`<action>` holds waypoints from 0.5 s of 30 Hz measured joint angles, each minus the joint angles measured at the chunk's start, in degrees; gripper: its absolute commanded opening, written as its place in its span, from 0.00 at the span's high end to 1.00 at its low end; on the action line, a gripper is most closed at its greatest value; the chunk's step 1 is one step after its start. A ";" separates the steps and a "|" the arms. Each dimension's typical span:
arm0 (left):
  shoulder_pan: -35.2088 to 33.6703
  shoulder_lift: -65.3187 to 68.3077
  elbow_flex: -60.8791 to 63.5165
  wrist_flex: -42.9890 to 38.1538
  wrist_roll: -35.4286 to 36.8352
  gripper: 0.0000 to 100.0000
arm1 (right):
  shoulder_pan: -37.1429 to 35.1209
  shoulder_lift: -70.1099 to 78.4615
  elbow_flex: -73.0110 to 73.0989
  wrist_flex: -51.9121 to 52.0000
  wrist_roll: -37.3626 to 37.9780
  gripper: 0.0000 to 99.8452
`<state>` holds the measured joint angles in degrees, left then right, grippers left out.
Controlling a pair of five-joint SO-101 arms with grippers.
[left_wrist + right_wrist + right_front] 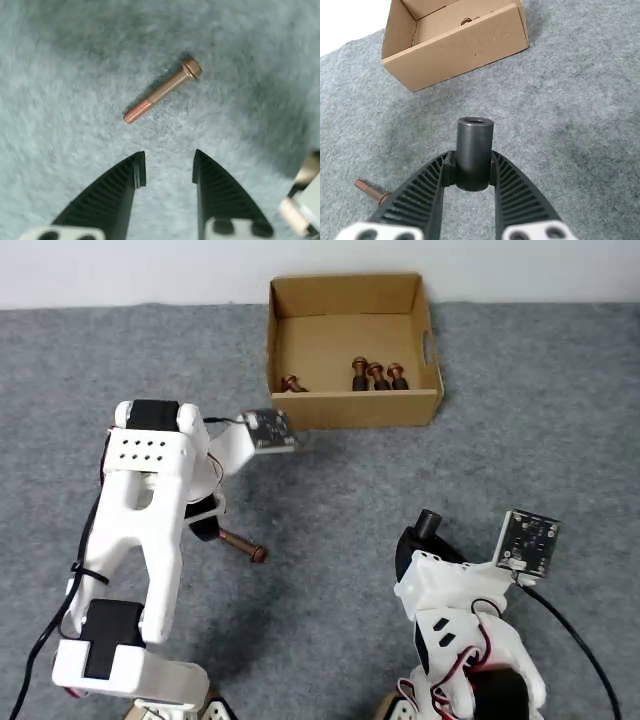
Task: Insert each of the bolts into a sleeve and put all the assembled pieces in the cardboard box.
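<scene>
On the left of the bench [330, 500], your left jaws stand parted and empty, poised near the one loose bolt [162, 90]. It lies flat on the grey mat, not yet gripped.

Middle, far edge: cardboard box [355, 408] holding what look like four assembled pieces [378, 375]. One lies by its left wall; three stand in a row along the near wall.

Right side: your right jaws are clenched on a dark sleeve [474, 152]. It is held upright with its bore open and empty, well apart from the bolt.

Tally, as judged: four pieces boxed, one pair outstanding. You have yet to grasp the bolt, seat it in the sleeve and box the piece.
</scene>
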<state>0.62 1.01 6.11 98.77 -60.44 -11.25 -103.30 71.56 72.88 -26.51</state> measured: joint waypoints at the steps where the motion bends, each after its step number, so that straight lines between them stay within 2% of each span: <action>1: 0.00 0.00 0.00 0.00 -2.37 0.84 | 0.00 0.00 0.00 0.00 0.00 0.99; 6: 1.14 3.08 0.00 -1.32 -10.29 0.84 | 0.00 0.00 0.00 0.00 0.00 0.99; 15: 5.71 14.15 0.00 -6.24 -12.66 0.84 | 0.00 0.09 0.00 0.00 0.00 0.99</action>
<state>6.33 15.16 6.11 92.53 -73.10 -11.25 -103.21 71.56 72.88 -26.51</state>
